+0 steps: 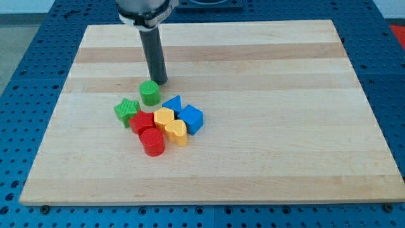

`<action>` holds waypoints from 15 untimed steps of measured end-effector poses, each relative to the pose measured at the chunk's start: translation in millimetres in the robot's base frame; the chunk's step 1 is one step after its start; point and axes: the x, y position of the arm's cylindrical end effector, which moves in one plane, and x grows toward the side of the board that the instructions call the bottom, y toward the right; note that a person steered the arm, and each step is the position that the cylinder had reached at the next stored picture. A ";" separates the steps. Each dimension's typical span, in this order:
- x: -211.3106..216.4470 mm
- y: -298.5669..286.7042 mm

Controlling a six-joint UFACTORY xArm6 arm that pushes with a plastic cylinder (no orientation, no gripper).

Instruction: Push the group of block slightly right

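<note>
A tight group of blocks sits left of the board's middle. It holds a green cylinder point(150, 92), a green star point(126, 111), a blue triangular block point(172, 104), a blue cube point(191, 118), a yellow block point(164, 116), a yellow heart point(176, 131), a red block point(142, 121) and a red cylinder point(152, 142). My tip point(159, 82) stands on the board just above and slightly right of the green cylinder, close to it; I cannot tell whether they touch.
The blocks lie on a light wooden board point(285, 126) that rests on a blue perforated table point(19, 95). The rod's mount point(145, 11) shows at the view's top.
</note>
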 end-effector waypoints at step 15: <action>90.6 -68.7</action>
